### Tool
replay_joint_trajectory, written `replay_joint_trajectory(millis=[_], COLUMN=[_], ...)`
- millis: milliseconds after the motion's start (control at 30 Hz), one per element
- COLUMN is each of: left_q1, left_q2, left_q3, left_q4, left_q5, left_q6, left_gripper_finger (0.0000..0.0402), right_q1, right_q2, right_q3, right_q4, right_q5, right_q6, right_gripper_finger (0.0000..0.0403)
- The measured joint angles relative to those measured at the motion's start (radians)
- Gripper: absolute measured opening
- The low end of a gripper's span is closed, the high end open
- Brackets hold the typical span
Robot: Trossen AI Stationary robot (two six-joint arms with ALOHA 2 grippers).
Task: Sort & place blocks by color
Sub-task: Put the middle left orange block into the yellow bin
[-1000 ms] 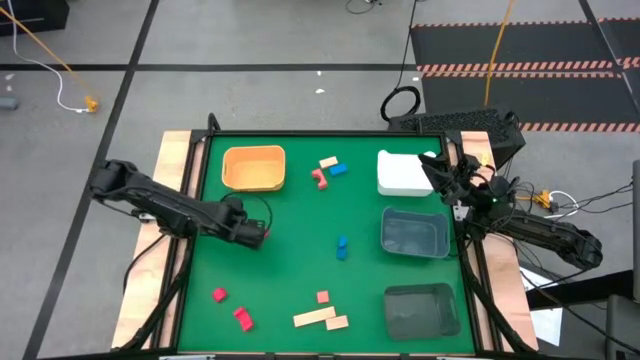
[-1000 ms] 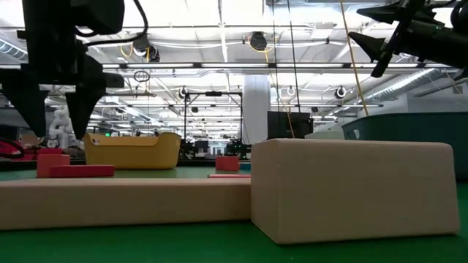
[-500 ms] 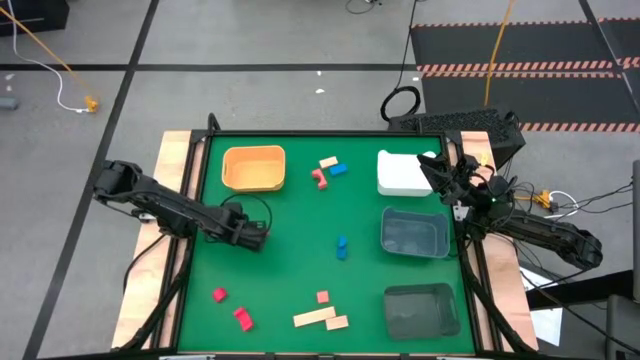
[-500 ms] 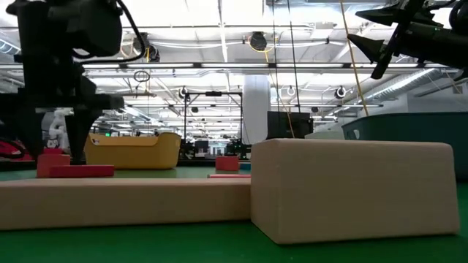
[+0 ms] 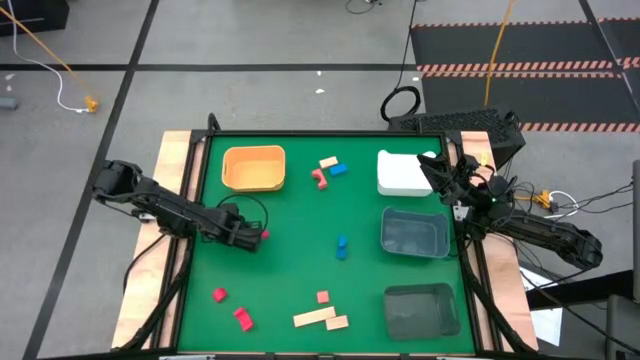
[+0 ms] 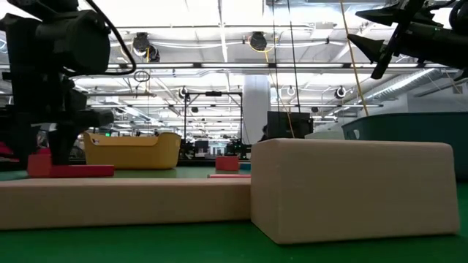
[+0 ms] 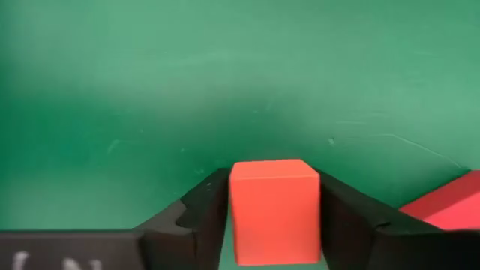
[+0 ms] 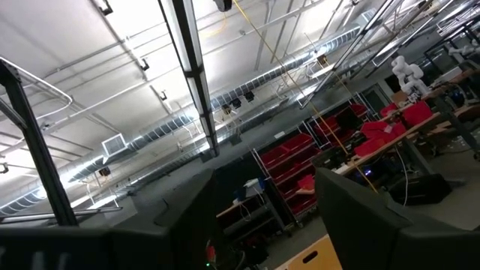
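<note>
At the table's left side, the left gripper [image 5: 258,236] sits low on the green mat [image 5: 290,270], its 2 dark fingers [image 7: 196,217] pressed against opposite faces of a small red cube [image 7: 274,211]. The left wrist view shows no gap on either side, so the claw reads as clamped on the cube, which rests on the mat or only just clear of it; which, the frames do not settle. A second red piece [image 7: 450,210] lies just beside it.

The cube looks light, rigid and square-edged, with flat parallel sides that suit a 2-finger pinch across the middle, as here. Its smooth faces may slip if the grip falls off-centre, but it is unlikely to crush or break.

Further right, the rest of the blocks lie scattered: 2 red ones [image 5: 232,308] near the front left, tan bars [image 5: 320,319] at front centre, a blue block [image 5: 342,247] mid-table, and a mixed cluster [image 5: 327,170] between the orange tray [image 5: 254,167] and the white tray [image 5: 402,173]. 2 grey trays [image 5: 416,234] stand along the right edge.

At far right, the right gripper [image 5: 437,172] waits raised above the white tray, its fingers standing apart and holding nothing.
</note>
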Motion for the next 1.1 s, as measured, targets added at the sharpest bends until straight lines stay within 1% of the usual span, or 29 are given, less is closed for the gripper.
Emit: replay_joint_trajectory(millis=[67,100,300,433,500,600,733,800,933,1000,1100], left_q1=[0.0,0.0,0.003,0.024,0.045,0.083,0.149,0.19,0.29,0.348,0.442], left_q2=[0.0,0.0,0.004,0.004,0.004,0.004,0.004,0.003,0.002,0.002,0.002], left_q3=[0.001,0.001,0.018,0.072,0.108,0.172,0.265,0.308,0.37,0.387,0.391], left_q4=[0.0,0.0,-0.003,-0.001,-0.005,-0.004,-0.003,-0.003,-0.003,-0.002,-0.004], left_q5=[-0.002,-0.002,-0.001,0.002,-0.013,-0.066,-0.186,-0.251,-0.349,-0.381,-0.383], left_q6=[0.008,0.008,0.032,0.079,0.118,0.196,0.314,0.393,0.554,0.623,0.717], left_gripper_finger=[0.0139,0.0136,0.0136,0.0137,0.0142,0.0141,0.0137,0.0137,0.0139,0.0148,0.0156], right_q1=[0.0,0.0,0.0,0.0,0.0,0.0,0.0,0.0,0.0,0.0,0.0], right_q2=[0.0,0.0,0.0,0.0,0.0,0.0,0.0,0.0,0.0,0.0,0.0], right_q3=[0.0,0.0,0.0,0.0,0.0,0.0,0.0,0.0,0.0,0.0,0.0], right_q4=[0.0,0.0,0.0,0.0,0.0,0.0,0.0,0.0,0.0,0.0,0.0], right_q5=[0.0,0.0,0.0,0.0,0.0,0.0,0.0,0.0,0.0,0.0,0.0], right_q6=[0.0,0.0,0.0,0.0,0.0,0.0,0.0,0.0,0.0,0.0,0.0], right_gripper_finger=[0.0222,0.0222,0.0222,0.0222,0.0222,0.0222,0.0222,0.0222,0.0222,0.0222,0.0222])
